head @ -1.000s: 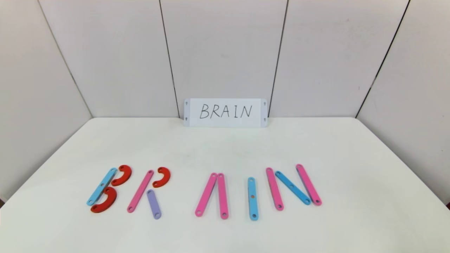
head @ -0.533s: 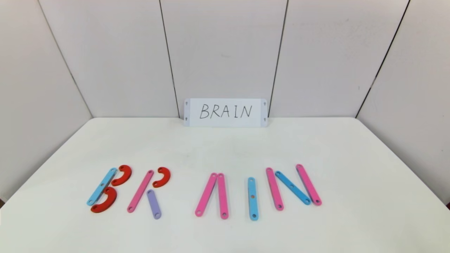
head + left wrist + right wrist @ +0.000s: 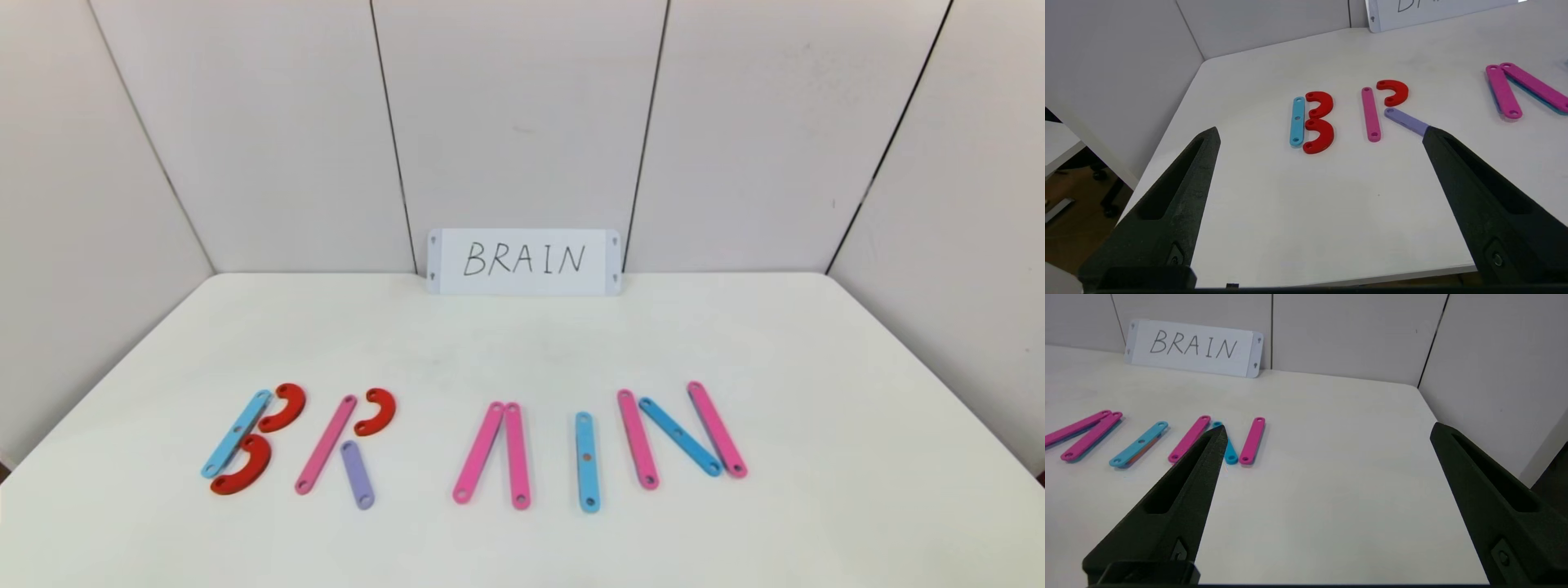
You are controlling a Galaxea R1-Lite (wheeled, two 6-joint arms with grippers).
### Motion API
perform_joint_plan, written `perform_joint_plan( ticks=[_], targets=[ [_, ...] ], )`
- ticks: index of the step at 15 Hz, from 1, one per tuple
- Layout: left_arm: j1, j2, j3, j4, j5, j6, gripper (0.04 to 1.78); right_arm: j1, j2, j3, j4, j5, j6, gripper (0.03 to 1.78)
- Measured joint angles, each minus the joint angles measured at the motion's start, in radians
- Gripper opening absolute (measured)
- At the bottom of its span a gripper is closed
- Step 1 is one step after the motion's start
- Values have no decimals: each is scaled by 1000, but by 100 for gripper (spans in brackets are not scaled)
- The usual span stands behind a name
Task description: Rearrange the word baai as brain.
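You are holding the left gripper point(image 3: 1321, 134) and right gripper point(image 3: 1327, 430) wide apart, off the desk's point(image 3: 522, 343) near edge, since the flat plastic letter pieces point(image 3: 473, 441) are already spelling BRAIN across its near half.

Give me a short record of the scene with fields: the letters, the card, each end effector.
letters: B, R, A without crossbar, I, N, one row on the table
reference card: white card reading BRAIN, at the far table edge
left end effector: open, empty, near B and R
right end effector: open, empty, near N
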Motion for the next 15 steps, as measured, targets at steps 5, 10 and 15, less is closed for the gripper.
perform_joint_plan(
  ticks=[5,10,15],
  targets=[
    [0,-1,150,-132,-11,-2,174,1,-1,33,34,-16,35,174],
    [0,-1,164,-113,-10,-4,174,1,-1,34,0,-93,40,174],
    [0,-1,165,-108,-9,-10,174,1,-1,-61,-94,-138,23,174]
  ],
)
